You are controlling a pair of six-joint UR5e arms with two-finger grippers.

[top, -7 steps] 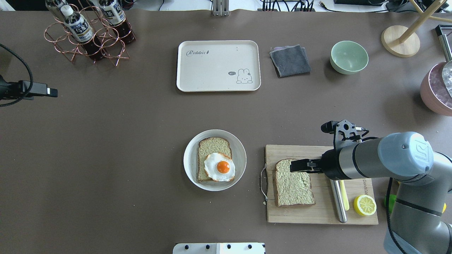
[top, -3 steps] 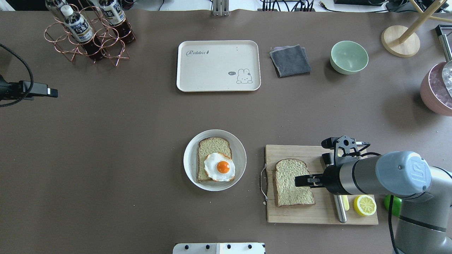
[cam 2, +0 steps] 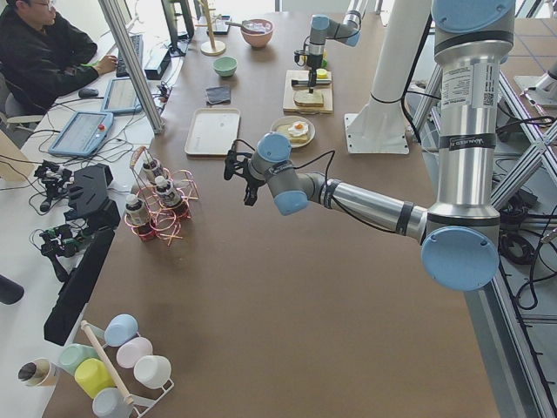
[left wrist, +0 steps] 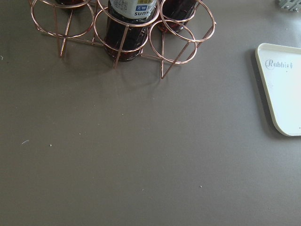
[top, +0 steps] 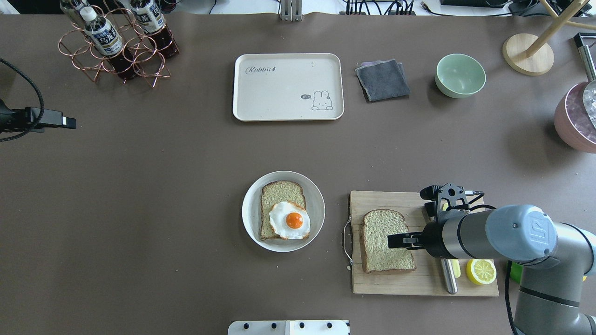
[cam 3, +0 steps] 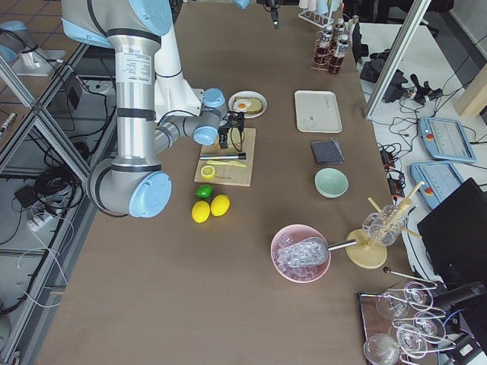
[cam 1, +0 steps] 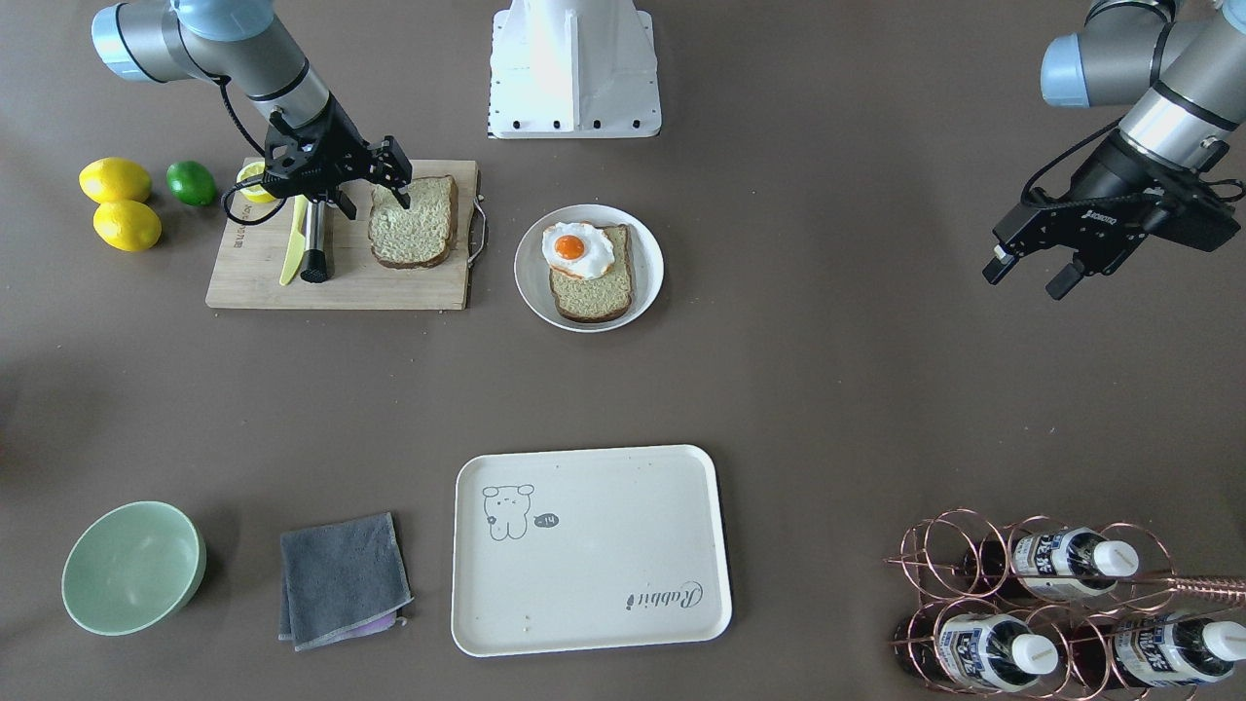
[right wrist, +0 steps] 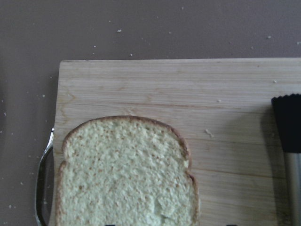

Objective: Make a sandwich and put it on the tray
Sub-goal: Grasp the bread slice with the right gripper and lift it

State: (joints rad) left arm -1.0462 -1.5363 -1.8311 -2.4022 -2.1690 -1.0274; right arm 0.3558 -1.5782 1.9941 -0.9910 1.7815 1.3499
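Two bread slices and one fried egg make up this sandwich, and only the top slice is left to add. The bottom slice (top: 281,197) lies on the round white plate (top: 250,202) in the lower middle of the overhead view, with the fried egg (top: 289,220) on it, overhanging its lower right corner. The loose bread slice (top: 378,253) lies flat on the wooden cutting board (top: 419,281) at lower right. The tray (top: 288,79) sits bare at upper centre, well apart from both. The right gripper (cam 1: 372,202) hangs over the right half of the loose slice with its fingers spread. The left gripper (cam 1: 1027,280), also spread and holding nothing, waits off at the right edge of the front view. The step in hand looks like picking up the loose slice. To do it well, the gripper should probably come down so one finger catches under the crust edge and the other presses on top. It should pinch lightly, since the slice looks soft and could fold or slide on the board. Both slices point the same way: each has its long axis running top to bottom in the overhead view, the rounded crown toward the top of the frame and the flat base toward the bottom. So the loose slice likely needs only a sideways carry to the left, with little or no turning, to land crown over crown.
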